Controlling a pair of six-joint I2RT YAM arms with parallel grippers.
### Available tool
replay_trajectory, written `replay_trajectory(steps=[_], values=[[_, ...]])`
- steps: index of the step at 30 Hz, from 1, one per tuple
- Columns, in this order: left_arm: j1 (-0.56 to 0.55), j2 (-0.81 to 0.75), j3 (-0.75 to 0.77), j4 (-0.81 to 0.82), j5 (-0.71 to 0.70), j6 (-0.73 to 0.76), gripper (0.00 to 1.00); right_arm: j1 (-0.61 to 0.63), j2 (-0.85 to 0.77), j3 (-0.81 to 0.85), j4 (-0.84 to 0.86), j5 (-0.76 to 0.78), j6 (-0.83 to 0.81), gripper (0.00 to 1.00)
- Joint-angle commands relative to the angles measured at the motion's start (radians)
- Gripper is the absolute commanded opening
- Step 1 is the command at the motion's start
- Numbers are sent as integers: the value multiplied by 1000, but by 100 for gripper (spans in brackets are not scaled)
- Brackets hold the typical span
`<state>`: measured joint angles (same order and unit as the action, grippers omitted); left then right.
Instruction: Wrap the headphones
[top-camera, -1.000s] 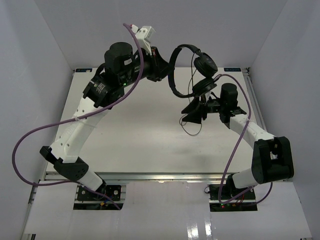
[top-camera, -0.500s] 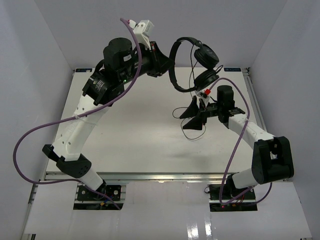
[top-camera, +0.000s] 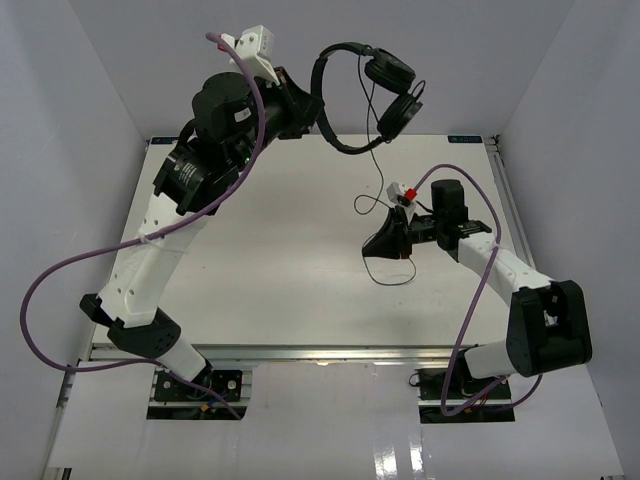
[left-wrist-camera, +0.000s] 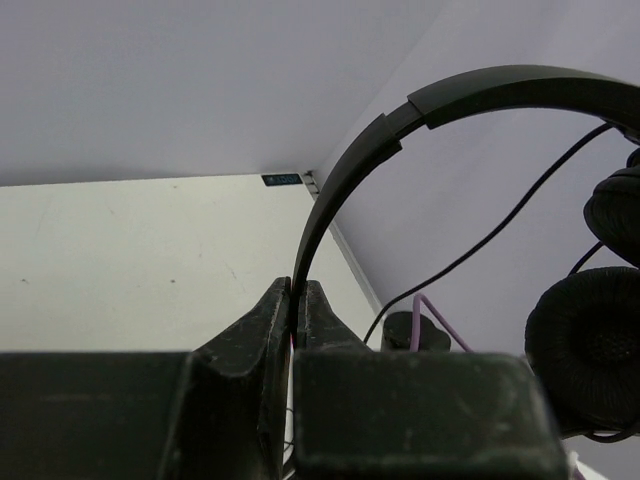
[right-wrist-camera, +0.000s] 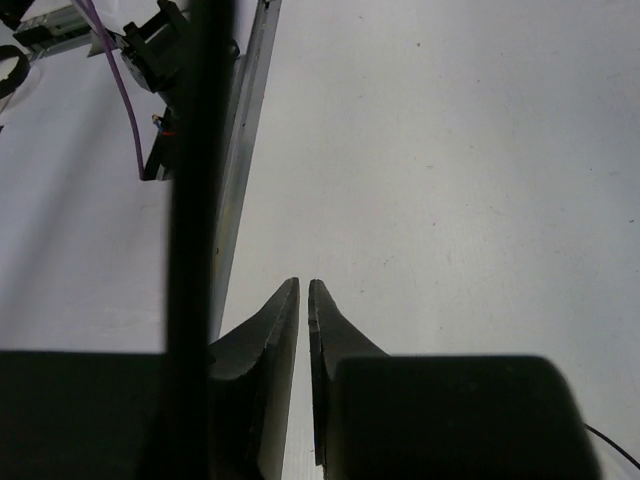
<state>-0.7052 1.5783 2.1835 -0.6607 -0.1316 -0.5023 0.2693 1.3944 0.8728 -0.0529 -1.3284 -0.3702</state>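
Observation:
My left gripper (top-camera: 306, 101) is raised high over the table's far edge and is shut on the thin headband of the black headphones (top-camera: 345, 95). In the left wrist view the headband (left-wrist-camera: 480, 85) rises from between the closed jaws of the left gripper (left-wrist-camera: 298, 286), and an earcup (left-wrist-camera: 585, 345) hangs at the right. The thin cord (top-camera: 383, 165) drops from the earcups to a loop hanging above the table (top-camera: 250, 250). My right gripper (top-camera: 372, 243) is low beside that cord with its jaws shut. In the right wrist view nothing shows between the tips of the right gripper (right-wrist-camera: 303, 285). The blurred cord (right-wrist-camera: 195, 150) passes left of them.
Thick purple cables (top-camera: 60, 270) trail from both arms. White enclosure walls (top-camera: 90, 120) stand close on the left, right and back. A metal rail (right-wrist-camera: 240, 170) runs along the table's edge. A red-and-white part (top-camera: 408, 190) sits on the right wrist.
The left arm lifted the headphones higher and to the left, drawing the cord out longer. The right gripper went from open to shut and stayed low near the cord.

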Motion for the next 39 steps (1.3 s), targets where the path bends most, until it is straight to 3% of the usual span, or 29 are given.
replay_trajectory(steps=[1, 10, 15, 21, 30, 39], values=[[-5, -83, -37, 86, -140, -61, 0, 19, -71, -28, -2, 76, -17, 10], [20, -69, -85, 155, -367, 10, 0, 163, -240, -57, -226, 393, -250, 8], [59, -13, -64, 143, -398, 38, 0, 330, -301, -32, -372, 634, -376, 8], [195, 26, -143, 117, -323, -18, 0, 471, -336, -1, -530, 855, -519, 8], [292, 84, -312, 125, -309, 34, 0, 551, -359, 21, -635, 989, -585, 8], [299, 98, -599, 240, -312, 111, 0, 553, -320, 297, -716, 1030, -578, 8]])
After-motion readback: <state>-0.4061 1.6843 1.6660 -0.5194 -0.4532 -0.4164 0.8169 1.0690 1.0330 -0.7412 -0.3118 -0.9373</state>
